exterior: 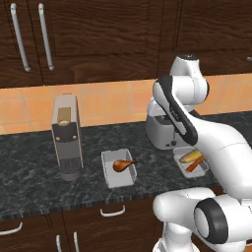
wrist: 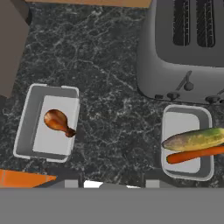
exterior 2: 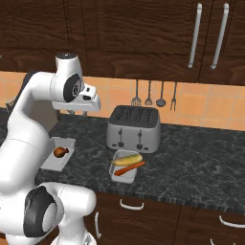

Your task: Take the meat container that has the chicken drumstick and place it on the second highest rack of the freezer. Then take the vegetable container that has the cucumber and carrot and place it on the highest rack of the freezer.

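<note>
We hover high above bench (wrist: 113, 87), looking down to choose. Our hand (exterior 2: 88, 107) holds nothing; how wide it stands we cannot tell.

Meat container (wrist: 47, 122) lies left, chicken drumstick (wrist: 58, 121) lying inside, near bench front edge. Vegetable container (wrist: 187, 146) lies right, just in front of toaster (wrist: 188, 48); cucumber (wrist: 194, 139) and carrot (wrist: 194, 154) poke over its right rim.

Wide bare gap between trays, good room to come down. Coffee machine (exterior: 66, 135) stands tall, left of meat tray: mind it. Freezer not seen.
</note>
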Robot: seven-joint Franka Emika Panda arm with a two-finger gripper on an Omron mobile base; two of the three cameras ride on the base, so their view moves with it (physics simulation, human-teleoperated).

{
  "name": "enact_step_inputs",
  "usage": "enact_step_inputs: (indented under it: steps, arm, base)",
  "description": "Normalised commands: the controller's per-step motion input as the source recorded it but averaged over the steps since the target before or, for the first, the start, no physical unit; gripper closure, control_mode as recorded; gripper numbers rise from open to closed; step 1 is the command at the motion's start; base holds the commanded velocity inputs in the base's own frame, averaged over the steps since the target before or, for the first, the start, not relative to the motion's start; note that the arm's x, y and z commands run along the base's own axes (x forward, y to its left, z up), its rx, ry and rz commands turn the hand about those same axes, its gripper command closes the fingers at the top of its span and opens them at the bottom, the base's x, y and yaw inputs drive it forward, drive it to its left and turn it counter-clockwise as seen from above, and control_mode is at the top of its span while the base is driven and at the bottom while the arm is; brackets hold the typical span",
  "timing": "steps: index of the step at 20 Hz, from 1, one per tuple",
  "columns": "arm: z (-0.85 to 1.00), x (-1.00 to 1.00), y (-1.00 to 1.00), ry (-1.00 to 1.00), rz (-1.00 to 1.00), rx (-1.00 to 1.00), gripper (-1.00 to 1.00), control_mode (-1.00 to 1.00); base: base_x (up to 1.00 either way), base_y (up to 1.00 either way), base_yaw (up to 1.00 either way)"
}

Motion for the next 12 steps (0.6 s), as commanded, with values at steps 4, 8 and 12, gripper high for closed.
enact_step_inputs:
  steps: [4, 8, 12]
  arm:
    - [-0.34, -0.46, 0.03, 0.00, 0.00, 0.08, -1.00, -1.00]
    - [-0.84, -0.58, 0.38, 0.13, -0.07, 0.09, -1.00, -1.00]
    - [-0.17, 0.02, 0.44, 0.17, -0.22, 0.13, -1.00, -1.00]
  base:
    - [0.00, 0.00, 0.00]
    - [0.00, 0.00, 0.00]
    - [0.00, 0.00, 0.00]
